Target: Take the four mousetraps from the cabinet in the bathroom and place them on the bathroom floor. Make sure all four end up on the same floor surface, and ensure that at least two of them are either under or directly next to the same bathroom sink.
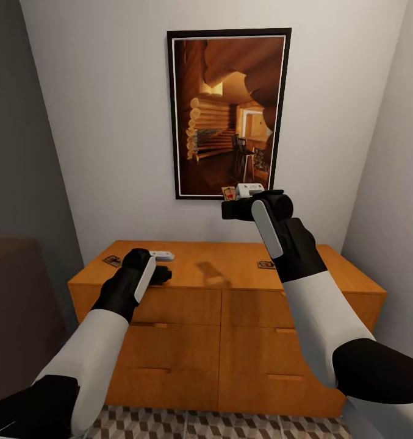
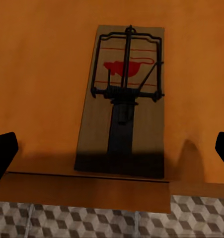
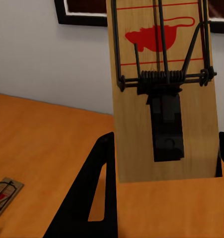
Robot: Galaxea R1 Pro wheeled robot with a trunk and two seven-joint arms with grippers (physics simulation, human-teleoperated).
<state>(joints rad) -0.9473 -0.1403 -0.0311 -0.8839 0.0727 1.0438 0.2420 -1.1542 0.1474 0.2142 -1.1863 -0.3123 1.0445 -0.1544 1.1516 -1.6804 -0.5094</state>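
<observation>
Four mousetraps are in play. The right gripper point(image 1: 246, 194) is raised above the cabinet point(image 1: 224, 268), in front of the framed picture point(image 1: 229, 113), jaws closed on a mousetrap point(image 3: 164, 94) that stands out past its fingers. The left gripper point(image 1: 162, 258) is low over the near left part of the cabinet top; its wrist view shows a second trap point(image 2: 124, 99) lying flat between the spread fingertips, just ahead of them and not yet gripped, close to the top's near edge. Two more traps lie on the top: one at far left point(image 1: 112, 261), one right of centre point(image 1: 266, 264).

Step in hand, as I read it: pickup phase, right side loaded, left lining up. Next move calls for easing the left jaws forward around the flat board and closing, then carrying both down to the cube-patterned bathroom floor point(image 1: 230, 425).
</observation>
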